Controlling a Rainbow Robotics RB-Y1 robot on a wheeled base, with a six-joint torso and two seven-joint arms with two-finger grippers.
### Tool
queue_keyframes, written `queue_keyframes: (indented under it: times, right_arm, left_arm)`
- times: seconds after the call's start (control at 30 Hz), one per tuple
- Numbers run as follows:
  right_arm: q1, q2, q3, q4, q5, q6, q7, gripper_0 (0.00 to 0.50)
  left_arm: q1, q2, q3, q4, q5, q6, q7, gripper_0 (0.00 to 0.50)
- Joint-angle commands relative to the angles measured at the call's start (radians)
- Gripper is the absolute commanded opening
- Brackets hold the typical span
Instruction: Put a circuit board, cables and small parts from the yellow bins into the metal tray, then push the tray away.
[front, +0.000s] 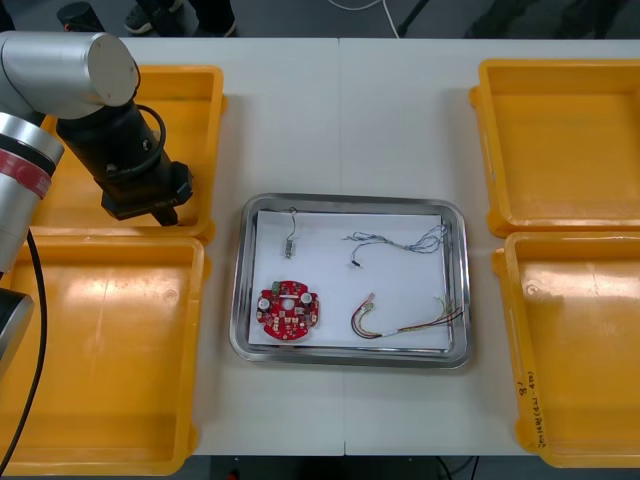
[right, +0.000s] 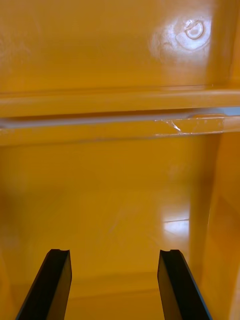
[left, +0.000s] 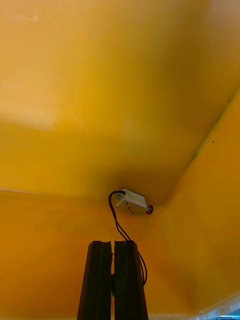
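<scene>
My left gripper (front: 160, 212) reaches into the near right corner of the far left yellow bin (front: 190, 90). In the left wrist view its fingers (left: 114, 243) are pressed together on a thin black cable (left: 116, 220). The cable runs from the fingertips to a small whitish metal part (left: 132, 201) in the bin's corner. The metal tray (front: 452, 215) holds a round red circuit board (front: 288, 310), a small metal part (front: 291, 240), a blue and white cable (front: 400, 243) and a red and yellow cable (front: 400, 322). My right gripper (right: 114, 252) is open over a bare bin floor (right: 110, 200).
The near left bin (front: 100, 340) and both right bins (front: 570, 130) (front: 580, 340) look bare inside. In the right wrist view, two bin rims (right: 120, 107) meet just beyond the fingers. Bare table (front: 340, 120) lies beyond the tray.
</scene>
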Motion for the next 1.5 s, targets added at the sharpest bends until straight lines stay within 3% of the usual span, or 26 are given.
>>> queue_keyframes:
  times: [0.03, 0.3, 0.77, 1.17, 1.5]
  right_arm:
    - [0.005, 0.051, -0.044, -0.001, 0.047, -0.027, -0.048, 0.500]
    - [0.004, 0.116, -0.042, -0.001, 0.080, -0.062, -0.062, 0.500]
    - [0.004, 0.105, -0.036, -0.003, 0.055, -0.067, -0.054, 0.500]
    - [0.004, 0.105, -0.036, -0.003, 0.041, -0.068, -0.062, 0.500]
    - [0.004, 0.105, -0.035, -0.001, 0.041, -0.062, -0.065, 0.500]
  left_arm:
    - [0.012, 0.037, 0.011, -0.051, 0.004, 0.005, 0.095, 0.000]
    - [0.012, 0.040, 0.027, -0.117, -0.024, -0.020, 0.104, 0.000]
    - [0.013, 0.095, 0.054, -0.218, -0.080, -0.028, 0.126, 0.000]
    - [0.013, 0.118, 0.113, -0.224, -0.126, -0.127, 0.119, 0.000]
    - [0.013, 0.118, 0.113, -0.201, -0.235, -0.199, 0.104, 0.000]
